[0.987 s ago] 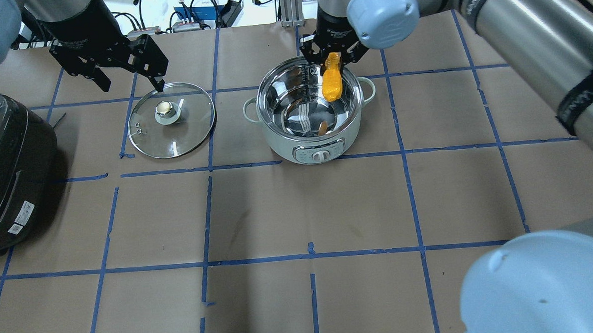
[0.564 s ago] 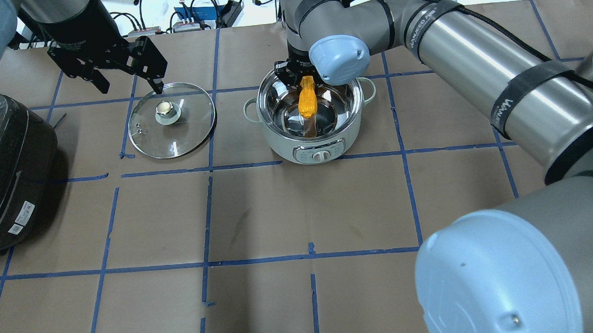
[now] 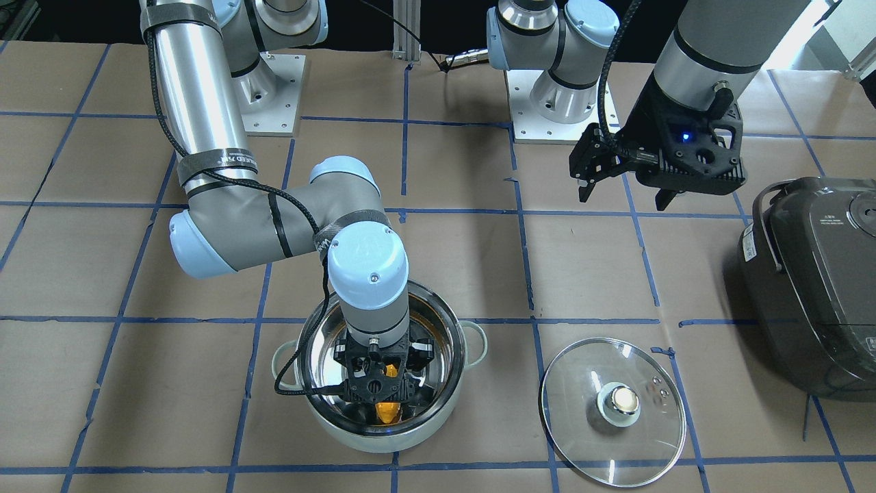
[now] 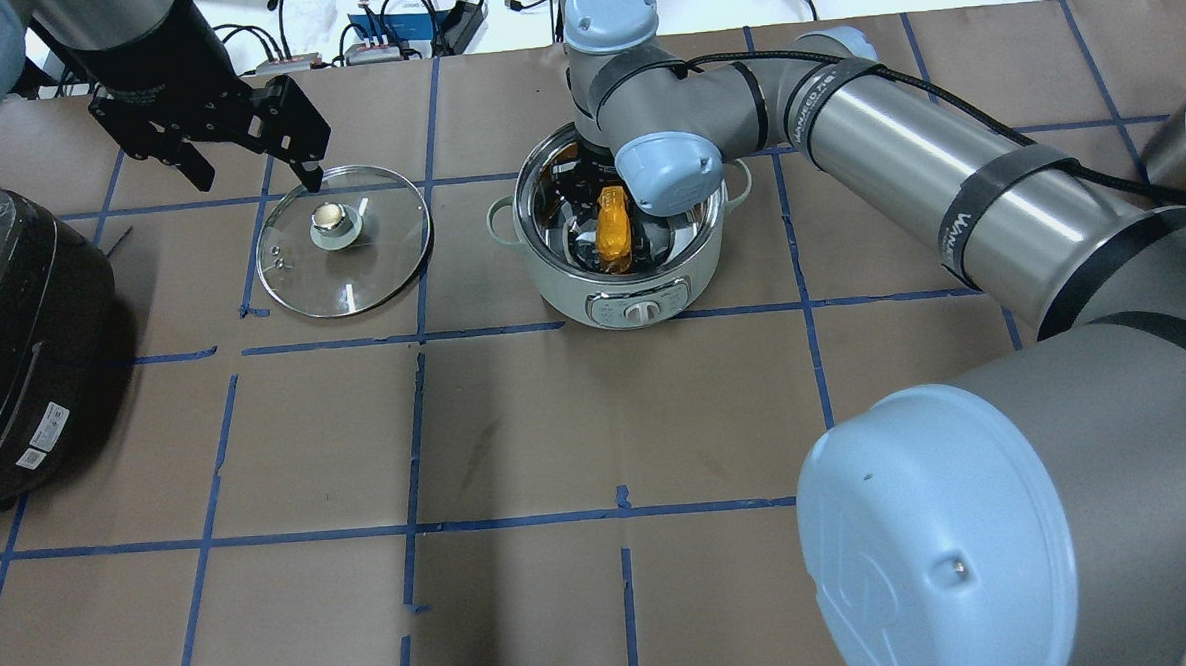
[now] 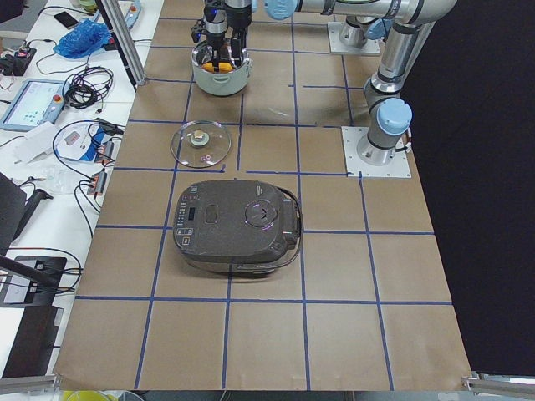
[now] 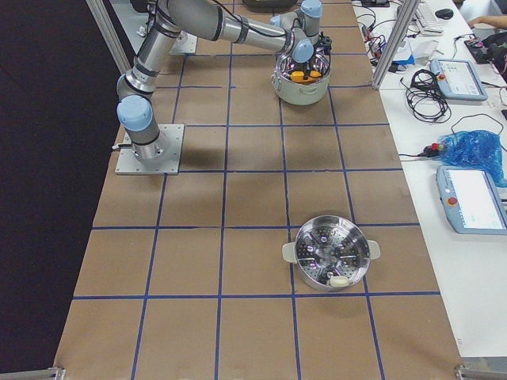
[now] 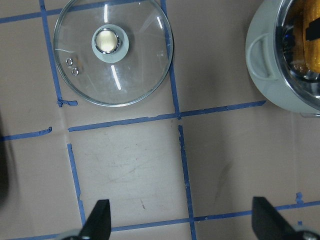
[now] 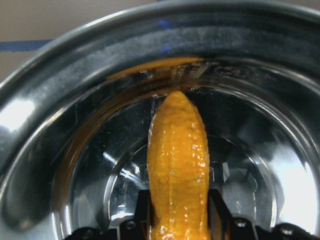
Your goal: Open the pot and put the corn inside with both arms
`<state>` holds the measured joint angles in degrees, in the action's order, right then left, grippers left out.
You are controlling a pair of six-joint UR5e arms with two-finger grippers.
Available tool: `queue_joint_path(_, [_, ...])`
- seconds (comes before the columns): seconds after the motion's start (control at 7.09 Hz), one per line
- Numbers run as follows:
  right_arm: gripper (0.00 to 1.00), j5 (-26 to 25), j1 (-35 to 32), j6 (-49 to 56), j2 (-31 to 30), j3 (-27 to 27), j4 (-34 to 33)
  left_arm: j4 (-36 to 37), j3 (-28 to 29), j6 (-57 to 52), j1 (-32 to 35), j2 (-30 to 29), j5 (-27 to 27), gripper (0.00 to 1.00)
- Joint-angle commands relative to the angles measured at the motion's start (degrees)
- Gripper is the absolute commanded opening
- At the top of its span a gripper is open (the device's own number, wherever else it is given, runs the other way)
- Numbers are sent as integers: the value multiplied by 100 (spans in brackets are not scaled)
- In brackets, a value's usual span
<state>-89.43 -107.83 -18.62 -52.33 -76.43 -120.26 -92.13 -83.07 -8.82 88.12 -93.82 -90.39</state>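
Currently, the paper-covered table, gridded with blue tape, carries all items. The right arm reaches across it and bends downward, so that the right gripper sits inside the pot. The left arm holds the left gripper raised above the table.

The dark rice cooker stands on the outer side of the left gripper, away from the pot, lid closed.

The pot surrounds the right gripper. Its rim is uncovered and its control panel faces the robot.

A perforated steel steamer basket stands well apart from the right gripper, toward the table's right end.

The glass lid lies flat on the table, knob upward, below the left gripper and between that gripper and the pot. Neither finger touches it.

Left gripper: jaws spread wide, nothing between them, a blue light lit on the body.

Right gripper: jaws closed narrowly on the corn, one finger pressed against each side of the cob.

The corn lies roughly level in the right gripper, inside the pot and below the rim. Its tip lies near the shiny floor. Contact with the floor cannot be determined. An orange reflection shows on the pot wall beyond the tip.
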Motion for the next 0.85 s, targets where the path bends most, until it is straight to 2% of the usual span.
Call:
queue_joint_path(0.0, [100,14,16,-18,-292,14,72,20,-366,12,13,267,-5,100])
queue_joint_path(0.14, [100,22,68,25,-826,-73,299,29,-394,20,13,294,-5,100])
queue_joint_path(0.28, [100,31,139,25,-1371,-65,919,11,-403,47,13,320,-22,100])
queue_joint_path(0.56, [97,5,558,104,-2627,-100,3094,11,-403,38,4,347,-23,100])
queue_joint_path(0.71, [92,57,961,505,-3077,-117,4123,20,-403,38,4,347,-23,100])
